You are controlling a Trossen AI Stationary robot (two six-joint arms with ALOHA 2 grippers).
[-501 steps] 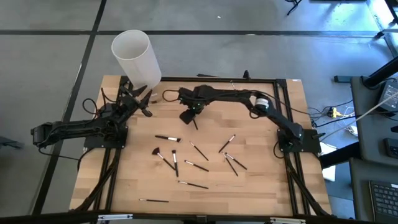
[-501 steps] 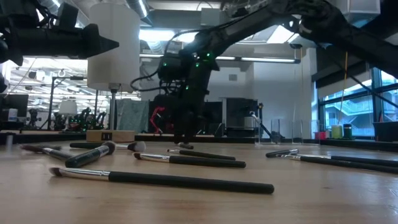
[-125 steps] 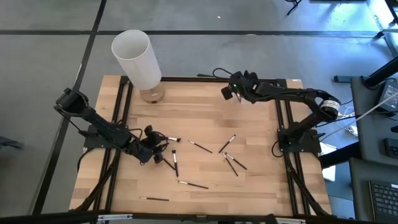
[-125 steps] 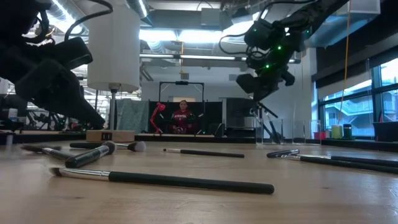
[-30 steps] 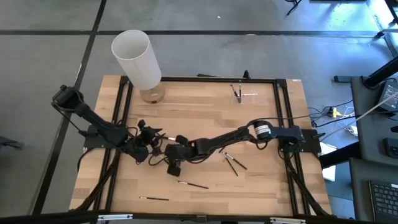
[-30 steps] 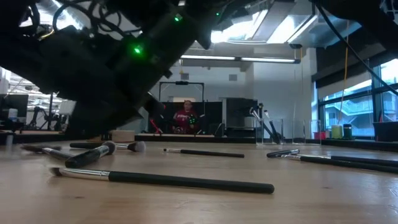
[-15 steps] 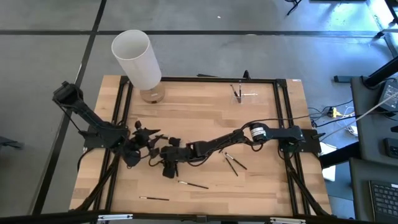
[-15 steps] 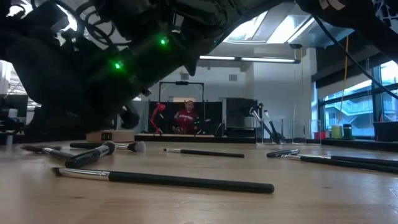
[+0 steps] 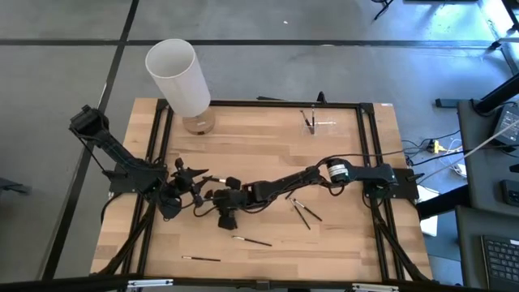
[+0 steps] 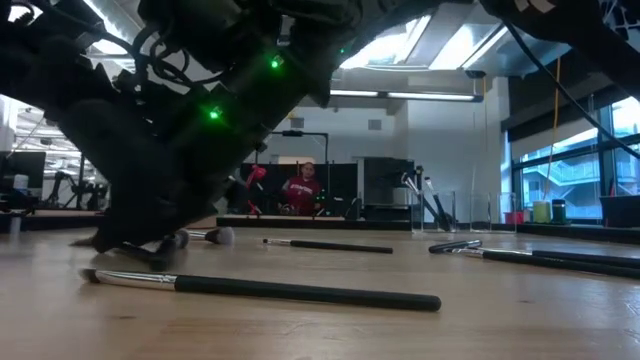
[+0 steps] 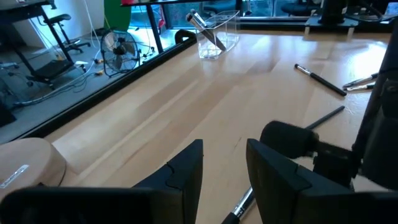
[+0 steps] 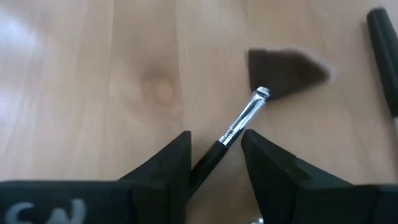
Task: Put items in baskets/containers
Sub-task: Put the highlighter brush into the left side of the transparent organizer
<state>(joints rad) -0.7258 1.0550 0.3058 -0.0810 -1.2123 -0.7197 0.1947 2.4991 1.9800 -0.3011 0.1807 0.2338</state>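
Reaching across the middle of the high view, the right arm stretches from its base at the right edge of the wooden desk [image 9: 268, 154] toward the left centre, where the right hand [image 9: 225, 212] hangs low over the boards. Its wrist view shows the two dark fingers [image 12: 163, 168] parted a little, with a fan brush [image 12: 261, 106] lying between them — black handle running back into the gap, silver ferrule and a flat brown fan of bristles ahead; whether the fingers touch the handle cannot be told. The left hand [image 9: 193, 180] sits just beside it, to the left centre of the high view, its fingers [image 11: 186, 168] parted with part of a brush showing between them and the end of a brush on the wood close by. The clear plastic holder [image 9: 312, 122] stands in the upper right part of the desk, well apart from both hands, and already has a couple of brushes leaning in it; the left wrist view sees it far off [image 11: 217, 34]. More brushes lie loose: a crossed pair [image 9: 302, 212] right of centre, one [image 9: 253, 241] lower centre, another [image 9: 200, 259] near the bottom edge. In the low view a long black-handled brush [image 10: 260, 288] lies across the foreground. A tall white cylinder [image 9: 177, 77] stands at the upper left corner — its base on the desk edge.
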